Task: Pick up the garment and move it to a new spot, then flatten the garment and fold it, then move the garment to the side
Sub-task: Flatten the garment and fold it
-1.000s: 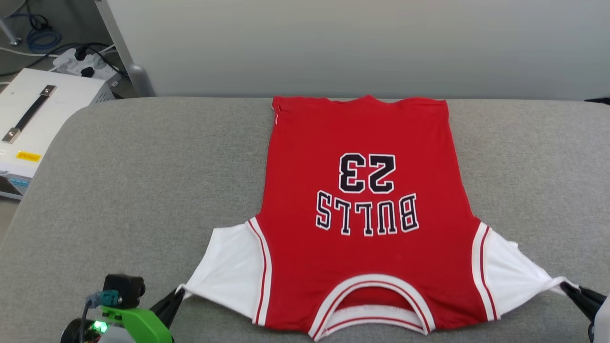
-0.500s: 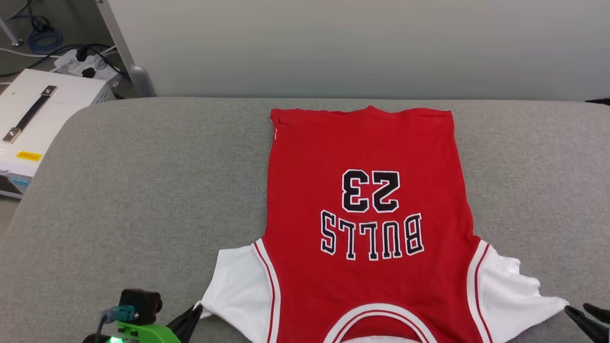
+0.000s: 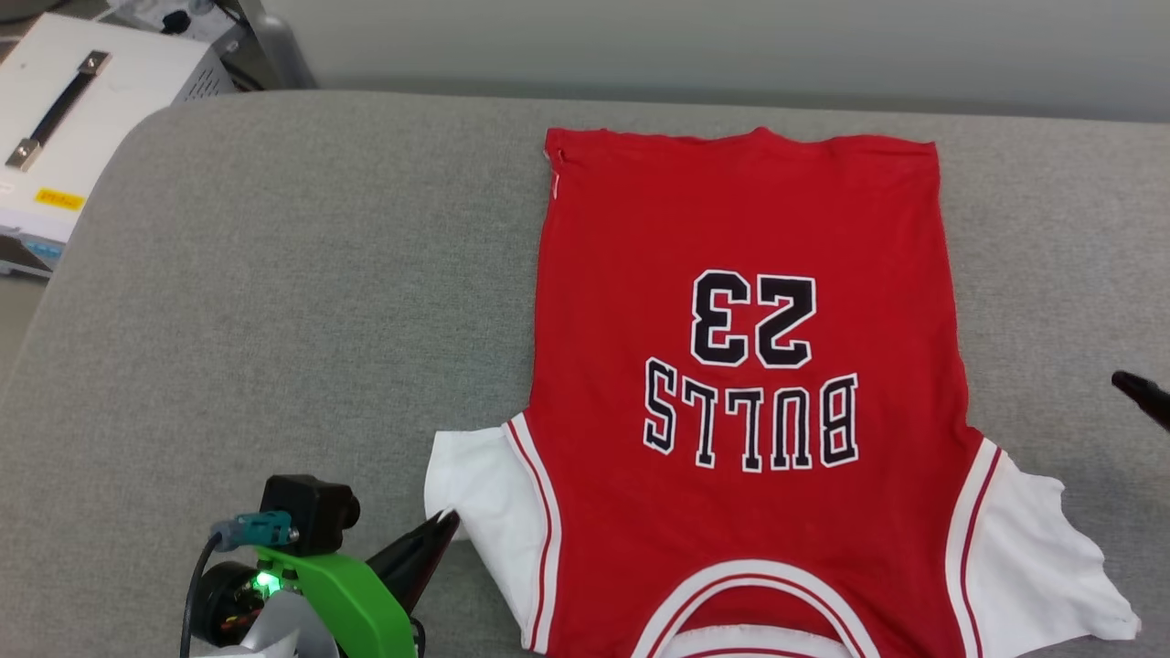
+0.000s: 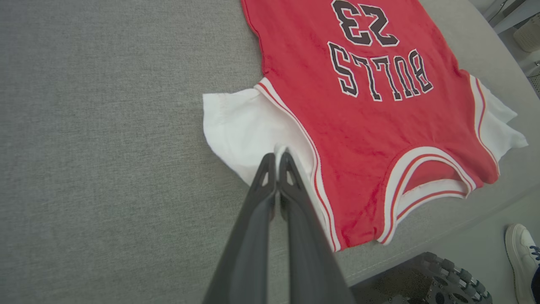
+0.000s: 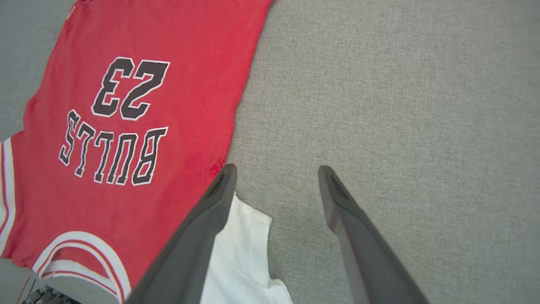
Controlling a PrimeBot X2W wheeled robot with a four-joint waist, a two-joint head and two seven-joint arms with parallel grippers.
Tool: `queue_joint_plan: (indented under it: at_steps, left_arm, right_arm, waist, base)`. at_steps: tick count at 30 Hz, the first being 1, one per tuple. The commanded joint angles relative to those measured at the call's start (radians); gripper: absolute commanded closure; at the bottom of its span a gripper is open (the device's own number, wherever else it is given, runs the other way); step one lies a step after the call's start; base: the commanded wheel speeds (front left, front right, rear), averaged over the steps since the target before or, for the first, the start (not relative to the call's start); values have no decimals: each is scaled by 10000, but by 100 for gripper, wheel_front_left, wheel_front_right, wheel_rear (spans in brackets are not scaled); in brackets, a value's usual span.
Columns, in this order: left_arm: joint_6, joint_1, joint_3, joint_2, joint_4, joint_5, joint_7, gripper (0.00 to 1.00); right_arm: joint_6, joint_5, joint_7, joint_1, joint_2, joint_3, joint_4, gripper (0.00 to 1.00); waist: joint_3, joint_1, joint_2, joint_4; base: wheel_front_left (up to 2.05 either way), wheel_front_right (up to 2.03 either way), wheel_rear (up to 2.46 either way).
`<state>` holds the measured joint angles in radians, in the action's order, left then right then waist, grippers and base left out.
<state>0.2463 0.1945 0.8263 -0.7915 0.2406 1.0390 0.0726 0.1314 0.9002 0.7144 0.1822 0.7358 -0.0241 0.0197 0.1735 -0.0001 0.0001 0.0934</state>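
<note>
**Item.** The red jersey (image 3: 745, 210) lies flat, lettering up, on the grey padded surface (image 3: 274, 274). Its hem is at the far side and its collar at the near edge, so the numerals read upside down from the robot.

**Change noted.** A second ago the two grippers drew both sleeves taut outward. The right gripper (image 5: 276, 171) has since let go. Its fingers stand wide apart over bare surface just beside the jersey, with nothing between them. The right sleeve (image 3: 1042, 548) now lies slack and creased. The left gripper (image 3: 445, 523) remains clenched on the edge of the left sleeve (image 3: 480, 484), which has lost its stretch.

**Assessment.** Placement and spreading appear complete. The right-hand release suggests that flattening is ending and folding comes next. The left hold is not yet released. The rumpled right sleeve may want smoothing first.
</note>
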Motion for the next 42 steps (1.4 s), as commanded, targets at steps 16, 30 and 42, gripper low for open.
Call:
queue_joint_plan:
  at_steps: [16, 30, 42]
  left_arm:
    - [598, 1021, 66, 33, 2301, -1079, 210, 100]
    - [256, 1542, 234, 654, 2265, -1197, 136, 100]
    - [220, 1617, 183, 715, 2057, -1139, 79, 100]
  right_arm:
    - [-7, -4169, 4934, 6116, -1674, 1913, 1121, 0]
    - [-7, -6253, 5527, 8429, -1424, 2088, 3050, 0]
    - [-7, -6317, 5672, 7789, -1422, 1790, 3393, 100]
  waist:
    - [4005, 1, -1, 2492]
    - [4875, 1, -1, 3500]
    - [4942, 1, -1, 3574]
  base:
    - [0, 0, 0]
    - [0, 0, 0]
    - [0, 0, 0]
